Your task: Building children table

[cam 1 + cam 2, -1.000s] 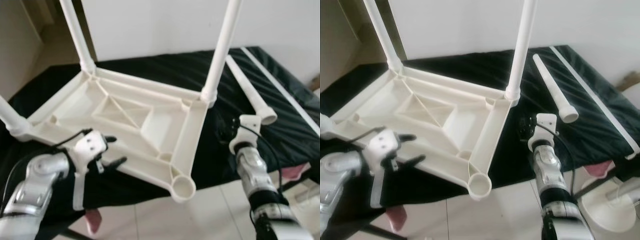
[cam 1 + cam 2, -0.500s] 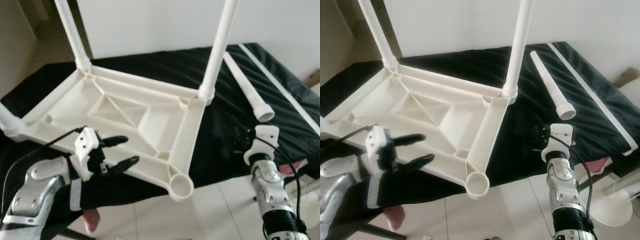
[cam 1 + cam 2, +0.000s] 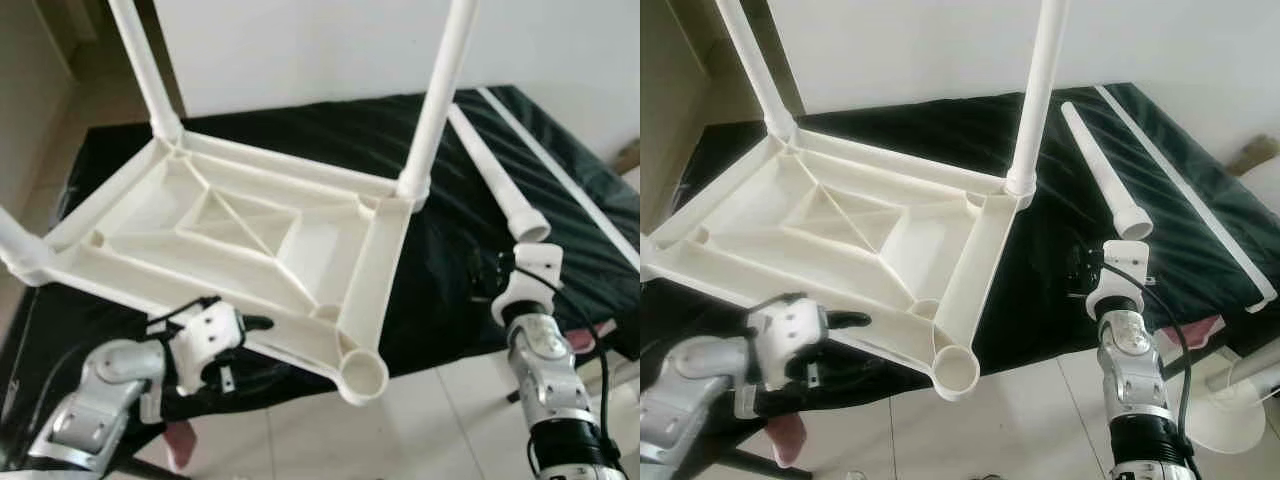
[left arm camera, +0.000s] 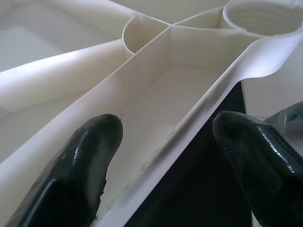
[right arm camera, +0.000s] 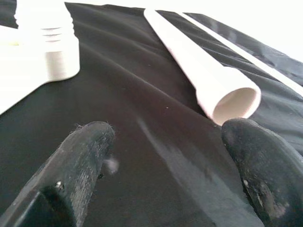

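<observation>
At the lower left of the head view, your left gripper (image 3: 235, 340) sits against the near rim of the upturned table top (image 3: 250, 235), fingers (image 4: 90, 156) spread wide, one inside the rim channel and one outside, not closed on it. At lower centre, the empty leg socket (image 3: 365, 377) overhangs the black cloth (image 3: 440, 290); if you push here, the top may well slide or tip off that edge. At lower right, your right gripper (image 3: 500, 280) hovers over the cloth, fingers wide, holding nothing. Just beyond it lies the loose leg (image 3: 495, 170), open end toward you; being round, it will likely roll if you nudge it before closing. At upper centre, two fitted legs (image 3: 440, 95) stand upright; a third shows at the left edge.
</observation>
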